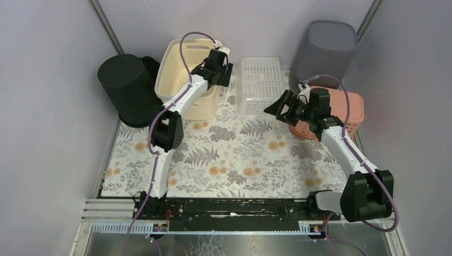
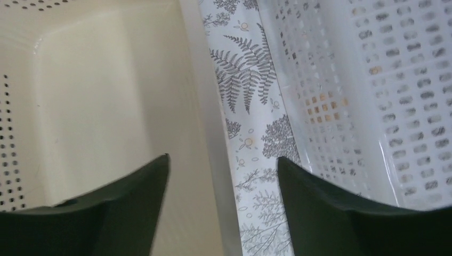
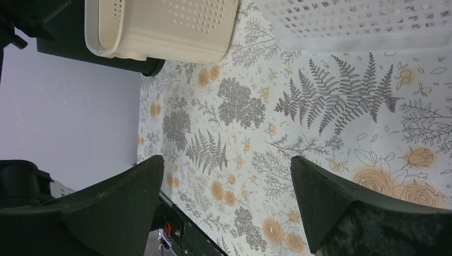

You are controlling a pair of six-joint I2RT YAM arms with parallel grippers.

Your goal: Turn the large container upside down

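Left gripper [image 2: 222, 157], jaws spread, astride side wall of cream container [image 2: 96, 96]

Large cream container [image 1: 205, 105]: perforated walls, opening upward, back-left on floral mat [image 1: 240, 160], just beside black bin [image 1: 125, 85].

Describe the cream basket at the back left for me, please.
The cream basket looks like glossy plastic: rectangular, with rounded corners, a thick rim, walls dotted with small holes and a plain floor. It stands upright, mouth up, and looks empty. It sits on the floral cloth, with a black bin close on its left and a white basket on its right, a strip of cloth between them. The left gripper hangs open astride its right rim; contact is unclear.
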